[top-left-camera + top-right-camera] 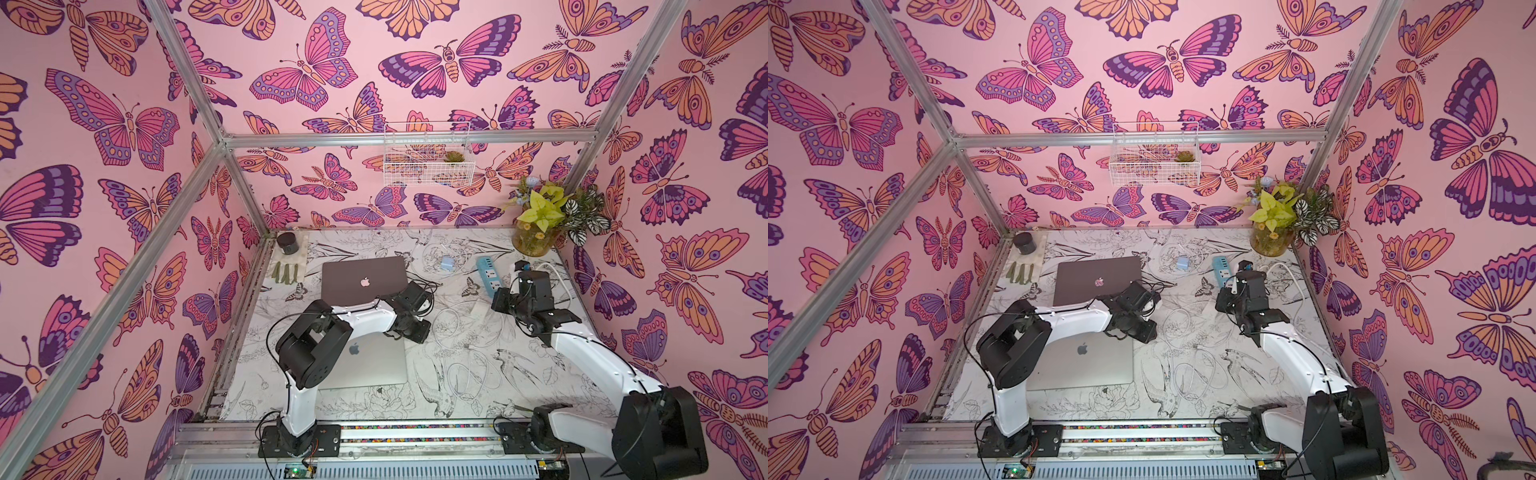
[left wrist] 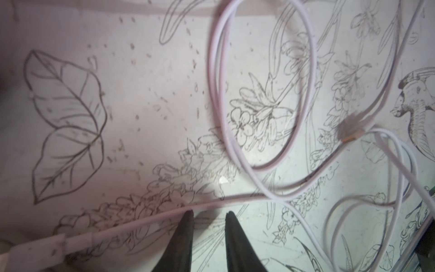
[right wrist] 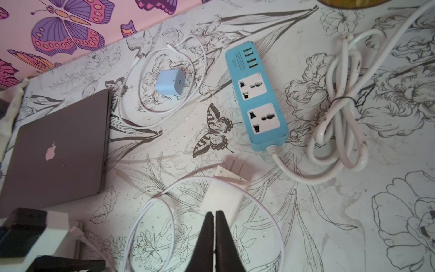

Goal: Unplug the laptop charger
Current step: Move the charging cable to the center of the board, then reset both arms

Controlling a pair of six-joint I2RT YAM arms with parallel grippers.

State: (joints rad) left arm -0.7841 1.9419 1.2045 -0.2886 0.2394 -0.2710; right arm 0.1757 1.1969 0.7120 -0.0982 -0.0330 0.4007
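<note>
Right gripper [image 3: 214, 213] pinched shut, empty | white charger brick [image 3: 222, 200] flat on the table [image 3: 329, 212] right at its tips, prongs out | blue power strip [image 3: 259, 99] near, apart from the brick | left gripper [image 2: 208, 212] slightly parted, empty; white cable [image 2: 150, 217] passing its tips

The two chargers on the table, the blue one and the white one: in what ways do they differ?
The blue charger is light blue; the white charger is white. The white charger shows two prongs; none show on the blue charger. The blue charger lies inside a thin cable loop; the white charger lies just beyond the right pincer. Shared: neither sits in the power strip, whose sockets are empty.
</note>
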